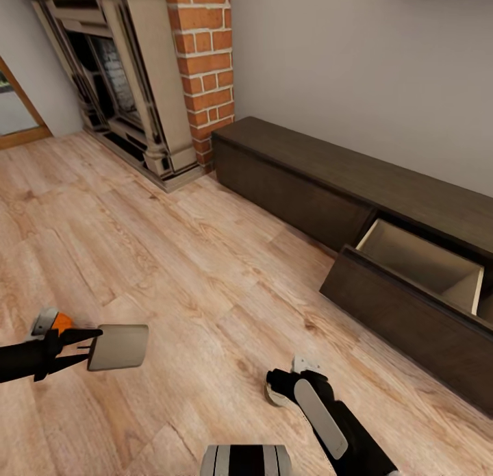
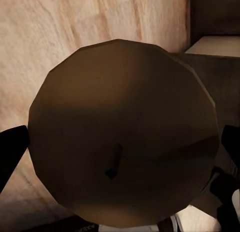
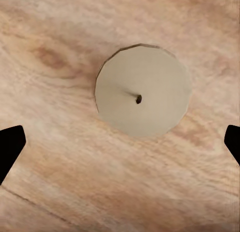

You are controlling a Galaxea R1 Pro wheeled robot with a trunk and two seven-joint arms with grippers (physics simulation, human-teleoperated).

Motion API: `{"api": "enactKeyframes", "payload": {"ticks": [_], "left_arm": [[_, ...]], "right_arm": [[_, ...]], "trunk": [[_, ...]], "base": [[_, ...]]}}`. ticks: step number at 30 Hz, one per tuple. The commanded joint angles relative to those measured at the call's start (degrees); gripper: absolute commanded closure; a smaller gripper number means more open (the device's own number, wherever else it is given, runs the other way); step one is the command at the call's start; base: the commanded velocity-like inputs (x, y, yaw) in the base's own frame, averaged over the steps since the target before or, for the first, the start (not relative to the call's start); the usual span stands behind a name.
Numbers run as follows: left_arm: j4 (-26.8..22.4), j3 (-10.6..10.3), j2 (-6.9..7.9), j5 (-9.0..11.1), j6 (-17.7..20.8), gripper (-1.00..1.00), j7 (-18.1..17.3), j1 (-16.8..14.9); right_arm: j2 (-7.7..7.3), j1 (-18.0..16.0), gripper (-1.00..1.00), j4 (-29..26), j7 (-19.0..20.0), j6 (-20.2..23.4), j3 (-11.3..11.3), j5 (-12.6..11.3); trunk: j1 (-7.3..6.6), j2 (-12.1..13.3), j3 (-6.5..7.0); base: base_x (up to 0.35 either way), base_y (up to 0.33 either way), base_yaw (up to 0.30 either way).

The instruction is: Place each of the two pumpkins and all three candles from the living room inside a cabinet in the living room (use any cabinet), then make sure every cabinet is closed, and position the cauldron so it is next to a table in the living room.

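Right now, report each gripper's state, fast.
Left gripper: shut on a candle.
Right gripper: open, fingers apart above another candle on the floor.

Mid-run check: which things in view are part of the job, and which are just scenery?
Job:
candle in left gripper
candle on floor under right gripper
cabinet, its drawer open

Scenery:
fireplace
brick column
wood floor
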Motion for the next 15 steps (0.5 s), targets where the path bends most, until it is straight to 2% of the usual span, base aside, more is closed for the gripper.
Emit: {"api": "enactKeyframes", "payload": {"ticks": [1, 8, 12, 15], "left_arm": [[0.0, 0.0, 0.00, 0.4, 0.2, 1.00, 0.4, 0.0], [-0.2, 0.0, -0.01, 0.0, 0.2, 1.00, 0.3, 0.0], [-0.2, 0.0, -0.01, 0.0, 0.2, 1.00, 0.3, 0.0], [-0.2, 0.0, -0.01, 0.0, 0.2, 1.00, 0.3, 0.0]], "right_arm": [[-0.02, -1.1, -1.00, 0.2, -0.4, 0.1, 0.2, -0.6], [0.50, -7.6, -1.00, 7.6, 1.0, -0.2, 0.8, -0.6], [1.64, -9.5, -1.00, 11.2, 3.3, -0.3, 0.9, -0.3], [1.96, -10.0, -1.00, 12.7, 3.7, -0.5, 1.0, 0.0]], "trunk": [[-0.01, 0.0, -0.04], [-0.01, 0.0, -0.04], [0.07, -0.1, -0.71], [0.14, -0.1, -1.37]], "base": [[0.000, 0.000, 0.000], [0.000, 0.000, 0.000], [0.000, 0.000, 0.000], [0.000, 0.000, 0.000]]}}
